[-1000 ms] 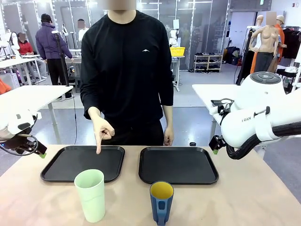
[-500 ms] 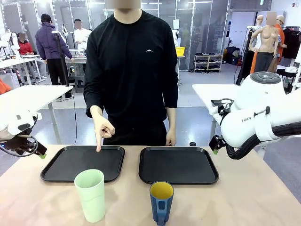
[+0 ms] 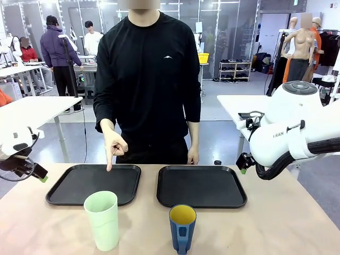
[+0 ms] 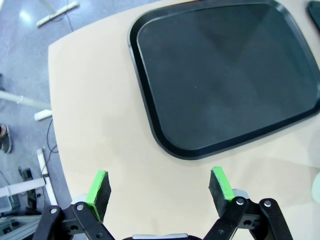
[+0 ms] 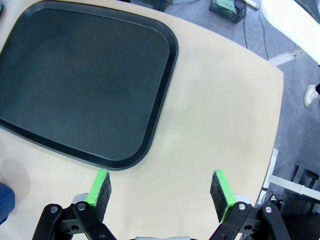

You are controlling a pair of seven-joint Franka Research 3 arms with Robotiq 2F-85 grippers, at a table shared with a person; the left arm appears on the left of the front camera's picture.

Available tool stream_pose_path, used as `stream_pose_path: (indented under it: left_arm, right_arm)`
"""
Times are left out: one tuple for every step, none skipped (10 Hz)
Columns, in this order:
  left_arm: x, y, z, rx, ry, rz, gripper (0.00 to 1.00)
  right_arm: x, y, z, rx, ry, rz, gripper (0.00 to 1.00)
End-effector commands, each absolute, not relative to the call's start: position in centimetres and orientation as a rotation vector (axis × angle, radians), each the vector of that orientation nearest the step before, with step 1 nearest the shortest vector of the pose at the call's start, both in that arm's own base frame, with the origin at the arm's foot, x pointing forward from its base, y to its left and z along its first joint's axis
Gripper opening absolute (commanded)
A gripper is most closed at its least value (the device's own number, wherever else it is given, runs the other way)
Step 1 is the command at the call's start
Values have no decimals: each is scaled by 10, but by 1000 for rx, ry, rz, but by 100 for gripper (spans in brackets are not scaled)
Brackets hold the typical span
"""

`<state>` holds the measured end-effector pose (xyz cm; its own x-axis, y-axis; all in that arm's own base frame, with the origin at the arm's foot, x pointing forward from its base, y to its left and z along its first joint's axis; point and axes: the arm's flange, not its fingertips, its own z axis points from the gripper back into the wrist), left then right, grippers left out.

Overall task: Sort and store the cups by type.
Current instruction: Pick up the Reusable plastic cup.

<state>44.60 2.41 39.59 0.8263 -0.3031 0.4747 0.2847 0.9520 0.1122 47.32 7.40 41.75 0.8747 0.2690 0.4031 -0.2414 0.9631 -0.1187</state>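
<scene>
The mint-green tumbler [image 3: 102, 219] stands upright on the tabletop [image 3: 281, 223], just off the near edge of the left tray [image 3: 79, 183], toward that tray's right half. Its long axis is vertical and its mouth faces up. The dark blue mug [image 3: 182, 227] is also upright, just off the near edge of the right tray, toward that tray's left half, with its handle turned to the robot's side. Neither cup is on a tray yet. The right tray [image 3: 207, 186] lies just beside the left tray, with a narrow gap between them.

A person's hand [image 3: 114, 144] hangs over the left tray's far edge with the index finger pointing down at it. This looks like a cue that a cup belongs there.

The left fingers [image 4: 100, 192] are just off the left tray's left side, above bare tabletop. They are spread wide, holding and touching nothing. From them the tumbler lies to the right, past the tray's near left corner. The right fingers [image 5: 100, 192] are well apart from the left tray, beyond the right tray's outer edge. They too gape fully and are empty.

The left arm is the nearer one to the tumbler. A grasp would probably need the fingers brought level to meet its upright wall from the side.
</scene>
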Motion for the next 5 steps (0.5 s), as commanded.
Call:
stream_pose_path:
  left_arm:
    - [397,44,366,-23,-538,-418,100]
    - [395,53,360,-47,-532,-477,100]
    - [396,62,352,-43,-514,-534,100]
    - [396,69,344,-14,-492,-562,100]
    - [394,72,339,4,-481,-589,100]
  right_arm:
    - [473,73,417,-65,-430,265,100]
    - [473,73,417,-65,-430,265,100]
    - [473,73,417,-65,-430,265,100]
    - [473,73,417,-65,-430,265,100]
    - [473,73,417,-65,-430,265,100]
